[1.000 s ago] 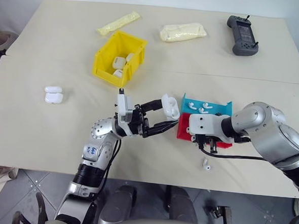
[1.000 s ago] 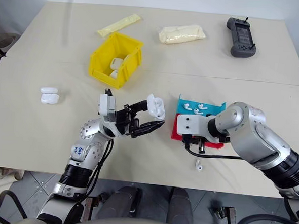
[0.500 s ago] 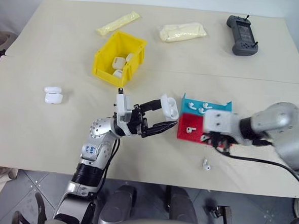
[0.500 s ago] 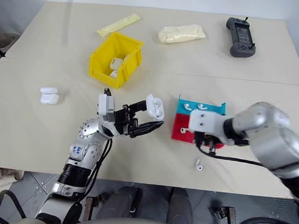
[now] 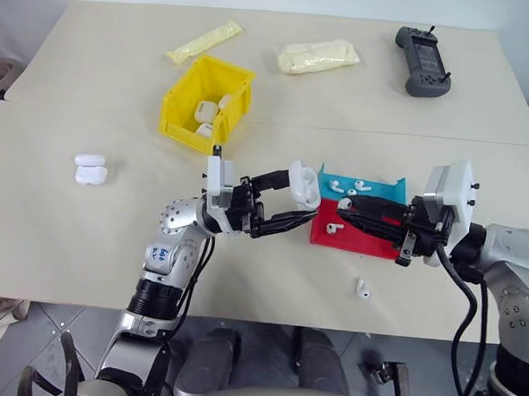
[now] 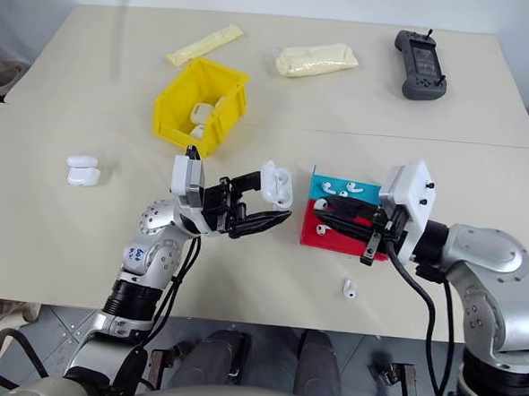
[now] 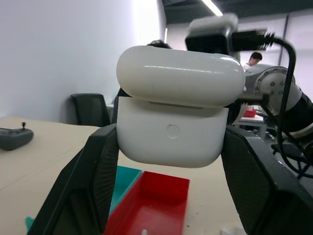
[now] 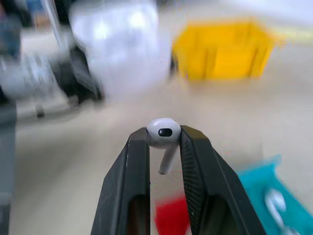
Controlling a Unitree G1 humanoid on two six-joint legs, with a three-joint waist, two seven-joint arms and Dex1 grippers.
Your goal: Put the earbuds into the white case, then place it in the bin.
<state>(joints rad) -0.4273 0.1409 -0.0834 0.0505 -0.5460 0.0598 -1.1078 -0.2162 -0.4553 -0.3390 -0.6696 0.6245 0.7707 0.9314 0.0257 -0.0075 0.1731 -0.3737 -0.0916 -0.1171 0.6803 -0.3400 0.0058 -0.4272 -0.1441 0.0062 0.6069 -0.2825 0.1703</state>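
Observation:
My left gripper (image 5: pixel 302 198) is shut on the white case (image 5: pixel 303 185), held above the table with its lid flipped open; in the left wrist view the case (image 7: pixel 172 137) sits between both black fingers (image 7: pixel 100 169). My right gripper (image 5: pixel 340 210) points at it from over the trays and is shut on one earbud (image 8: pixel 164 129), a short gap away from the case. More earbuds lie in the blue tray (image 5: pixel 362 184) and the red tray (image 5: pixel 333 227), and one earbud (image 5: pixel 363 289) is loose on the table. The yellow bin (image 5: pixel 181 126) stands behind, with white cases inside.
A red tray (image 5: pixel 356 242) and a blue tray (image 5: pixel 382 185) sit side by side under my right gripper. One white case lies at the left. Far back are a black controller (image 5: pixel 422 62) and two pale packets (image 5: pixel 316 54).
My right arm has lifted off the trays and swung round, so its gripper now points at the open case with an earbud in it. The left gripper has kept still.

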